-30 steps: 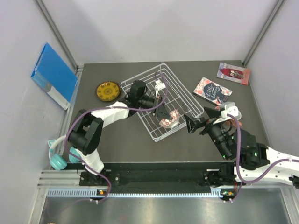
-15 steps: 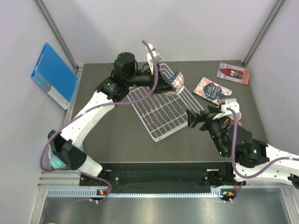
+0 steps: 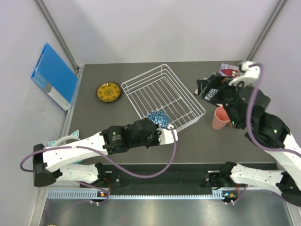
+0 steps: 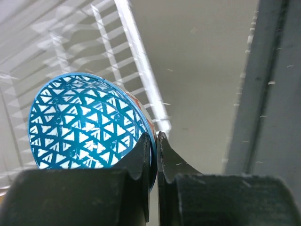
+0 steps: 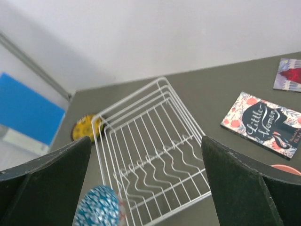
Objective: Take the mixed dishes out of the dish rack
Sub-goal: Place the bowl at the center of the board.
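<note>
Hiding near rim of patterned bowl [image 4: 84,122]: clamped left end effector [image 4: 154,140].

You're looking at a robotics lab cell: bare white wall panels [image 3: 160,28], aluminium frame posts [image 3: 57,35] at upper left and right, dark tabletop [image 3: 202,146], cabled left arm [image 3: 70,151] and right arm [image 3: 263,127] bolted to a mounting rail [image 3: 160,180] along the bottom.
</note>
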Robot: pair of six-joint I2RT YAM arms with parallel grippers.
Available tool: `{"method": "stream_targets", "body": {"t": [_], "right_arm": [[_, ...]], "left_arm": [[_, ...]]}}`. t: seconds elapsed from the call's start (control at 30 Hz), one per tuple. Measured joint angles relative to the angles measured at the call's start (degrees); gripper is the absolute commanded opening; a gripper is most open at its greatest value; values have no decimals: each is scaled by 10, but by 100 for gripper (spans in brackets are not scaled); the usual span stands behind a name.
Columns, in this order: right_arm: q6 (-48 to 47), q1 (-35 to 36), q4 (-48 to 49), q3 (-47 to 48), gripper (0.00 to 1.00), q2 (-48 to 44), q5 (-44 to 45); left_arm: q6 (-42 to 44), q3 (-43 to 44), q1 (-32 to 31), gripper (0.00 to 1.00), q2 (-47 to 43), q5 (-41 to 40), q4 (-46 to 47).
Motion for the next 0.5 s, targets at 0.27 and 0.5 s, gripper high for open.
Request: {"method": "stream_targets", "body": {"t": [0.27, 0.5], "right_arm": [[3, -92, -59, -11, 100, 129, -292], [-6, -92, -93, -40, 96, 148, -404]], "left_arm": [[124, -15, -69, 0, -54, -121, 57], [155, -15, -69, 0, -39, -116, 61]]}}
